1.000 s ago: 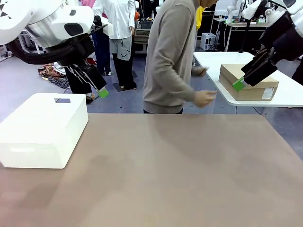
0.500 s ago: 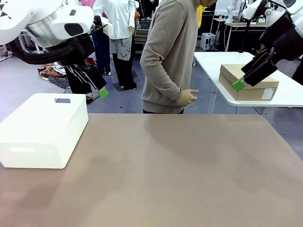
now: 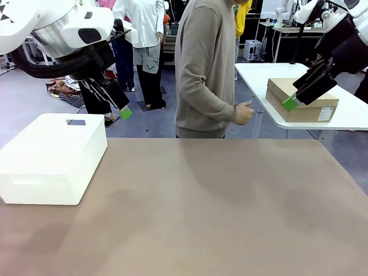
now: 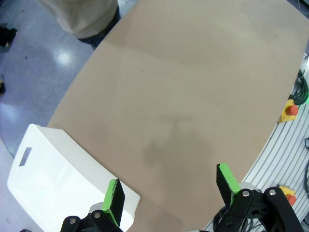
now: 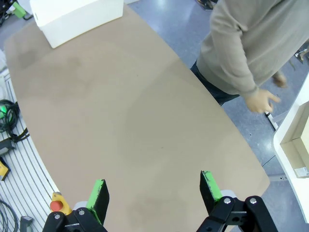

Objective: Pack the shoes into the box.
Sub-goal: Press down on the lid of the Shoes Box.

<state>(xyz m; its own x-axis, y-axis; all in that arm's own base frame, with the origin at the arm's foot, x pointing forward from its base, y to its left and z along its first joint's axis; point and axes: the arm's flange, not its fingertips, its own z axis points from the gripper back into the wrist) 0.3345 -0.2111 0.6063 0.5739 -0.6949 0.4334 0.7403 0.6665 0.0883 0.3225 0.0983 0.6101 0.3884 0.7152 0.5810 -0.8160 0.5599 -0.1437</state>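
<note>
Bright, even overhead light, soft shadows on the table (image 3: 218, 207), wrist views bowed at the edges.

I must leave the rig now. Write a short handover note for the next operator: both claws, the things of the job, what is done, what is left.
Left claw: open, holding nothing, raised above the white box.
Right claw: open, holding nothing, raised over the brown table.
The tan box sits closed on the white side table, not on the brown table.
The person stands at the far edge, hand toward the side table.
Done: nothing packed.
Left: bring box and shoes, then pack.
</note>
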